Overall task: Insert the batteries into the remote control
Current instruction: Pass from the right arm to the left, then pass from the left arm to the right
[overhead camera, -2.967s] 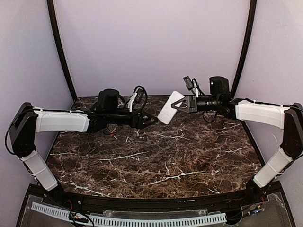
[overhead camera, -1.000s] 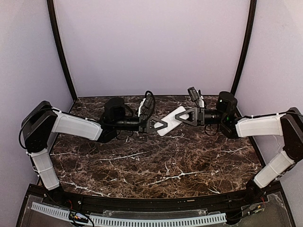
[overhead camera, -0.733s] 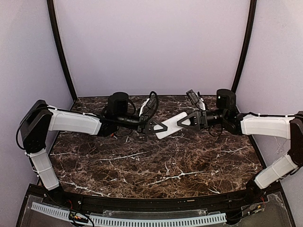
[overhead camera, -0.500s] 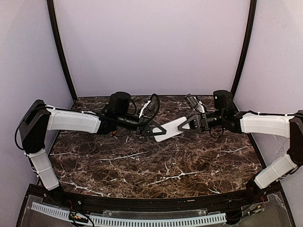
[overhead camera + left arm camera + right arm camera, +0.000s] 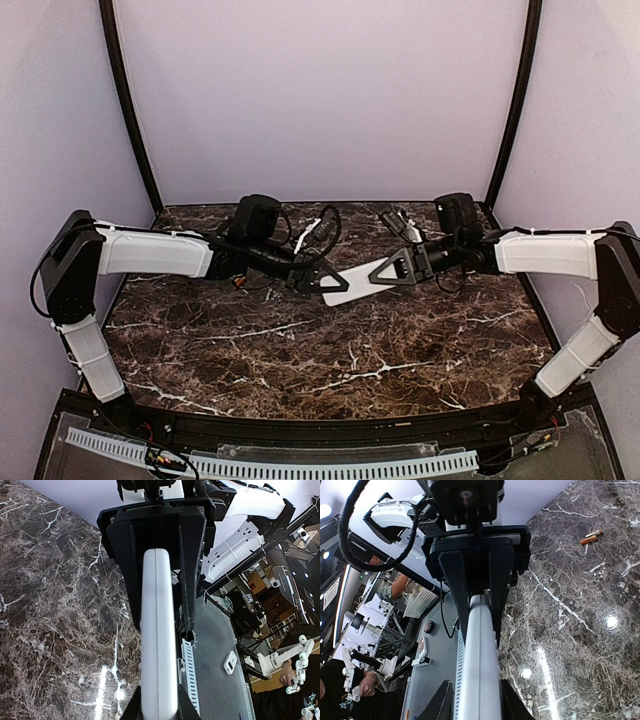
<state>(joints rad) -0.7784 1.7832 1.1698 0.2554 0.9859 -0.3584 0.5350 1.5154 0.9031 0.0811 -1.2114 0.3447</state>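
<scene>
The remote control [image 5: 352, 283] is a slim white bar held low over the marble table between both arms, tilted down to the left. My left gripper [image 5: 322, 282] is shut on its left end; in the left wrist view both fingers press its broad faces [image 5: 159, 645]. My right gripper [image 5: 386, 271] straddles the right end. In the right wrist view the remote [image 5: 479, 670] runs between its fingers, with a thin gap at one finger. Two orange-red batteries [image 5: 590, 537] lie on the table at the back left, beside the left arm [image 5: 238, 283].
The dark marble table [image 5: 330, 350] is shut in by lilac walls at the back and sides, with black curved poles [image 5: 128, 110] in the back corners. A white perforated rail [image 5: 300, 465] runs along the near edge between the arm bases.
Both arms have brought the remote control lower and closer to the near edge, and it lies flatter. The right gripper's jaws have narrowed around its end. The left gripper has closed on the remote.
</scene>
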